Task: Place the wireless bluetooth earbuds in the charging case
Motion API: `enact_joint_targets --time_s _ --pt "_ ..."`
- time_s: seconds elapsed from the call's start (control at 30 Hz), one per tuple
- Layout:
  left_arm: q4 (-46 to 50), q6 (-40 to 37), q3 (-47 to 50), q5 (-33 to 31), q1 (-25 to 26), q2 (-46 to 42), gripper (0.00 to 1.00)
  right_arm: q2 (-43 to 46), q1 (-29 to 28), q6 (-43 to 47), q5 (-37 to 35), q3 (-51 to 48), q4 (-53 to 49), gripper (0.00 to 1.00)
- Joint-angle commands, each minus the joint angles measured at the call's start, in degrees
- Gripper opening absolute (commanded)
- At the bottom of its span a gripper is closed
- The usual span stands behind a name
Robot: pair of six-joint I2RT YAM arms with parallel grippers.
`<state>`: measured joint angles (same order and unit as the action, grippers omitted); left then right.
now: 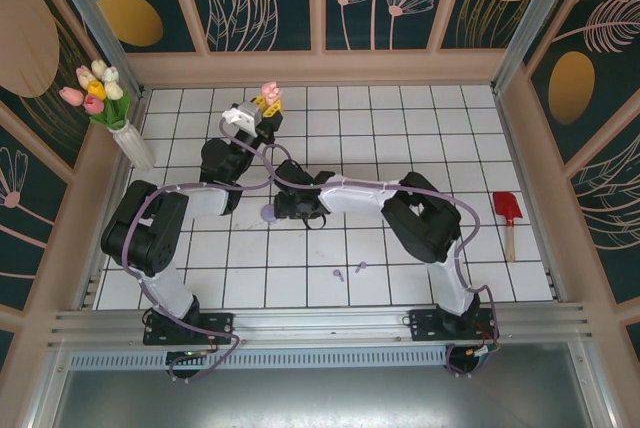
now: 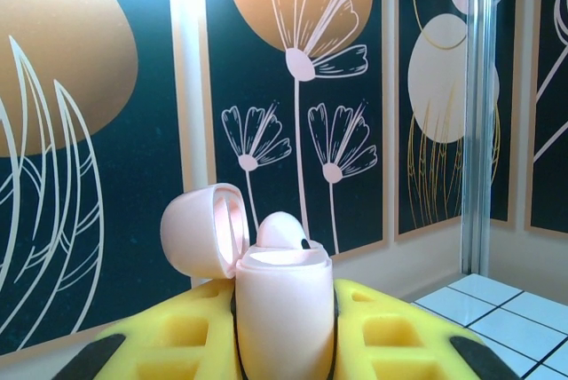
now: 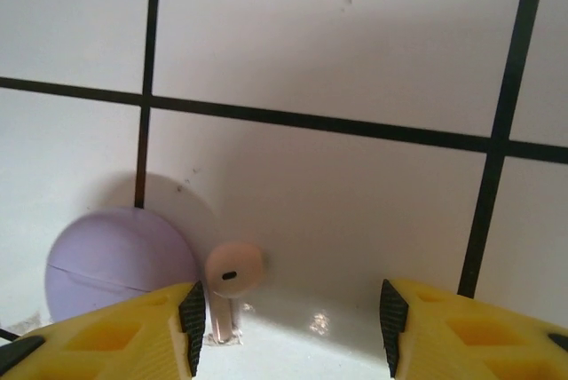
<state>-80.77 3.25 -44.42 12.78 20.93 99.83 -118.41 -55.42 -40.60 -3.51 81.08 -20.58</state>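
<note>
Pale pink earbud (image 3: 235, 269) sitting right at the right gripper (image 3: 288, 322), jaws spread wide and nothing pinched.

Tiny thing: round head with a dark slot, short stem pointing back toward the fingers, lying on white tile. Tucked just inside one finger's black pad, rest of the gap bare. Closed lilac case (image 3: 120, 260) right beside it, just ahead of that same finger, so a crowded corner there. Over at the left gripper (image 2: 284, 349): clamped tight on a pink charging case (image 2: 284, 322), held up off the table, lid (image 2: 202, 231) flipped open, another pink bud (image 2: 282, 231) poking out the top. Lilac buds (image 1: 340, 273) loose on the tile well behind the right gripper, toward the arm bases. Red scoop (image 1: 508, 213) and tulip vase (image 1: 132, 143) well off to either side.
</note>
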Motion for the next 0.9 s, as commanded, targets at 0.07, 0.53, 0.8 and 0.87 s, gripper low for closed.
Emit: enact_joint_targets --time_s 0.07,0.53,0.8,0.87 --pt "-2.8 0.2 1.1 -0.8 -0.4 -1.3 0.00 -2.3 -0.4 1.1 -1.2 2.8 -2.8 0.55" --pt "-3.4 0.1 1.5 -1.1 -0.4 -1.3 0.00 -7.1 -1.5 1.6 0.0 8.6 -5.4 0.51" --pt "-3.7 0.5 1.4 -0.8 -0.4 -1.3 0.00 -9.2 -3.2 2.5 -3.5 10.3 -9.7 0.45" --pt "-3.9 0.7 1.4 -0.9 -0.4 -1.3 0.00 -9.8 -3.5 2.9 -4.5 11.0 -10.7 0.43"
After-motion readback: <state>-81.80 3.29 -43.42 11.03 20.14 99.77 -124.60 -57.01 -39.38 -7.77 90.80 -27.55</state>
